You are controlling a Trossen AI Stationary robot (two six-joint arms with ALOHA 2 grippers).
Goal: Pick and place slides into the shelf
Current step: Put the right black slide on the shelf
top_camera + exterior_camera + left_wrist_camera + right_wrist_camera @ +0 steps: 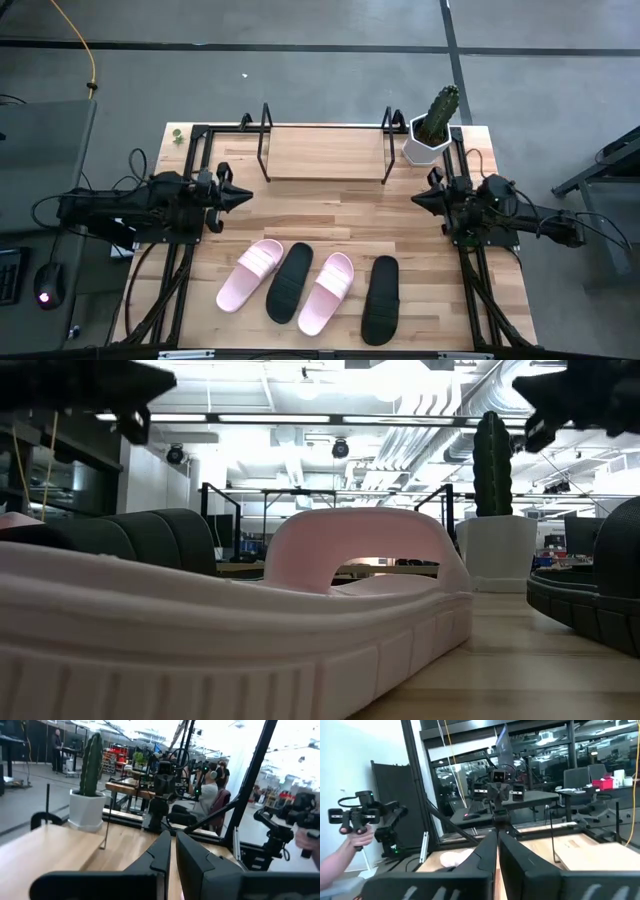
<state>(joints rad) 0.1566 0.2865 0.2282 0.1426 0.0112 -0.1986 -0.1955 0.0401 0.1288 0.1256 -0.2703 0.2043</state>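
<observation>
- We found the left end effector (244,198) clenched on nothing, hovering over the left side of the wooden surface (340,225), its tip pointing toward the middle.
- We found the right end effector (418,200) likewise clenched and empty, over the right side, tip pointing back at the left one; the two stood well apart.
- In the left wrist view its dark fingers (162,851) lay pressed together; the right wrist view showed the same of its own fingers (487,847).
- The shelf (325,153) sat at the far edge of the surface, between the arms: a light board with a black wire loop frame at each end. We saw nothing on the board.
- Four slides lay in a row near the front edge, all slightly slanted: a pink slide (250,274) at the left, a black slide (289,282) touching it, a second pink slide (327,292), then a second black slide (381,298) a little apart.
- In the low view a pink slide filled the foreground, strap arched up.
- A white pot with a cactus (432,128) stood just beside the shelf's right end.
- In the right wrist view a person's hand (355,837) gripped a dark handle beyond the surface.
</observation>
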